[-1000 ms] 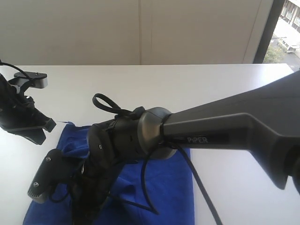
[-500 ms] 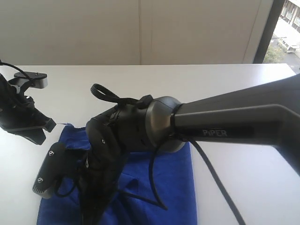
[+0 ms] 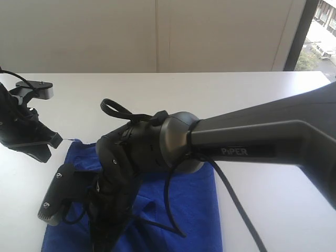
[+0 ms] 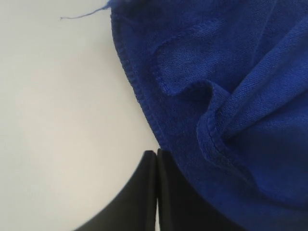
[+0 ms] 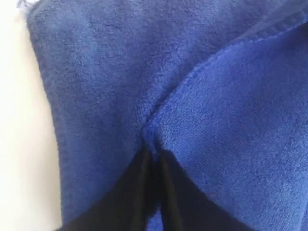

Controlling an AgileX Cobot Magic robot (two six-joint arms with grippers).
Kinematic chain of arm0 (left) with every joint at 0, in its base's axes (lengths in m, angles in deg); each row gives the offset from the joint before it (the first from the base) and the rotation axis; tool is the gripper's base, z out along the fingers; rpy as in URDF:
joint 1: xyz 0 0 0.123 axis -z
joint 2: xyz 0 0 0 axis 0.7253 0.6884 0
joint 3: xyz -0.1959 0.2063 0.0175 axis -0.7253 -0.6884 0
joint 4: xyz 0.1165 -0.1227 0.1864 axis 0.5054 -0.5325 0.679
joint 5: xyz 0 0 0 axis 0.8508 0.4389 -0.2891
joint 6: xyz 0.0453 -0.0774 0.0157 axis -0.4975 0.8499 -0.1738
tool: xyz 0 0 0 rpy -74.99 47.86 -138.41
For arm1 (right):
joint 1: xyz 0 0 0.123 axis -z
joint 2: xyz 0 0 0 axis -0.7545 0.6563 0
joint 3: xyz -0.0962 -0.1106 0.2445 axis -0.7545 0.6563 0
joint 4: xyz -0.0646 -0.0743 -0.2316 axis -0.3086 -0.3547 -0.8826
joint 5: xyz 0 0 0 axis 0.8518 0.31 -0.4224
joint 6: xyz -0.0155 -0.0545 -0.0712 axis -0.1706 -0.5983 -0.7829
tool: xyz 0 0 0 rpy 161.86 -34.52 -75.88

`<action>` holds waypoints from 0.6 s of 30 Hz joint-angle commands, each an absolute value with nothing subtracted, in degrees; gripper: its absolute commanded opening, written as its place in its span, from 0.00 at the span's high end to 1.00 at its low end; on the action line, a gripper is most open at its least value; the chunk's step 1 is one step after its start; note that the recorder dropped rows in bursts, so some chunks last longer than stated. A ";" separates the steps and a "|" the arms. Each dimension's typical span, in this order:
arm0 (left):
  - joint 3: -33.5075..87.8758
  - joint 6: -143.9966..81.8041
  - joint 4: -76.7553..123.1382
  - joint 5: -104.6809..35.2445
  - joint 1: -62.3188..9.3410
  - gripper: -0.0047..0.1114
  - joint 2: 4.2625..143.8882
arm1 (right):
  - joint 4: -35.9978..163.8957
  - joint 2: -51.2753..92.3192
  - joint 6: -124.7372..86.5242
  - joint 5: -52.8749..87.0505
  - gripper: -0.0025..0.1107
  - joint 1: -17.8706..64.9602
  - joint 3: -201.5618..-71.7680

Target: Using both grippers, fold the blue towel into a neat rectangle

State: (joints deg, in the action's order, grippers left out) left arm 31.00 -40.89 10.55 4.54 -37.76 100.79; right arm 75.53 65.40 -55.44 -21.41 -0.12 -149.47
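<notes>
Blue towel (image 3: 195,206) sits low in the exterior frame, left of centre, spread on the white bench (image 3: 252,100). It is deep royal blue and plush, with stitched hems. It's not flat: one layer lies doubled over another, and the hem near its upper-left corner is rumpled into a wave, with a loose thread trailing off. Right gripper (image 5: 153,153) is down on the cloth at lower left, fingers (image 5: 175,202) pressed together on the tip of the folded-over layer. Left gripper (image 4: 156,154) hangs at the far left edge, fingers closed with nothing between them, just beside the towel's hem.
</notes>
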 commanded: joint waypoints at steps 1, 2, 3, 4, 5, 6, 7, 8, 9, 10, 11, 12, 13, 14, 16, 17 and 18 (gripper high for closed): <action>31.30 -40.98 9.65 5.37 -37.83 0.96 100.81 | 75.78 65.38 -55.48 -21.55 0.80 -0.13 -149.38; 31.30 -40.98 9.65 5.37 -37.83 0.96 100.81 | 75.78 65.38 -55.48 -21.42 0.78 -0.13 -149.38; 31.30 -40.98 9.65 5.37 -37.83 0.96 100.81 | 75.78 65.38 -55.48 -21.42 0.78 -0.13 -149.38; 31.30 -40.98 9.65 5.37 -37.83 0.96 100.81 | 75.78 65.38 -55.48 -21.42 0.79 -0.13 -149.38; 31.30 -40.98 9.65 5.37 -37.83 0.96 100.81 | 75.78 65.38 -55.48 -21.29 0.79 -0.13 -149.38; 31.30 -40.98 9.65 5.37 -37.83 0.96 100.81 | 75.78 65.38 -55.48 -21.29 0.80 -0.13 -149.38; 31.30 -40.98 9.65 5.37 -37.83 0.96 100.81 | 75.78 65.38 -55.48 -21.29 0.82 -0.13 -149.38; 31.30 -40.98 9.65 5.37 -37.83 0.96 100.81 | 75.78 65.38 -55.48 -21.29 0.84 -0.13 -149.38; 31.30 -40.98 9.65 5.26 -37.83 0.96 100.81 | 75.78 65.38 -55.48 -21.29 0.86 -0.13 -149.38; 31.30 -40.98 9.65 5.14 -37.83 0.96 100.81 | 75.78 65.38 -55.48 -21.29 0.89 -0.13 -149.38; 31.30 -40.98 9.65 5.14 -37.83 0.96 100.81 | 75.78 65.38 -55.48 -21.29 0.92 -0.13 -149.38; 31.30 -40.98 9.65 5.14 -37.83 0.96 100.81 | 75.67 65.38 -55.48 -21.29 0.96 -0.13 -149.38; 31.30 -40.98 9.65 5.14 -37.83 0.96 100.81 | 75.36 65.38 -55.48 -21.29 0.98 -0.13 -149.38; 31.30 -41.10 9.65 5.14 -37.83 0.96 100.81 | 74.98 65.38 -55.48 -21.29 0.98 -0.13 -149.38; 31.30 -42.06 9.65 5.00 -37.83 0.96 100.81 | 74.15 65.12 -55.48 -21.29 0.98 -0.13 -149.38; 31.30 -42.28 9.65 4.90 -37.83 0.96 100.81 | 73.93 64.86 -55.48 -21.57 0.98 -0.13 -149.38; 31.30 -42.20 9.65 4.47 -37.83 0.96 100.81 | 73.54 64.55 -55.37 -21.87 0.98 -0.13 -149.38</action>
State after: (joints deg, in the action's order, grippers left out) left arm 31.00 -41.58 10.55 4.34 -37.76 100.79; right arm 74.87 65.40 -55.44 -21.41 -0.12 -149.47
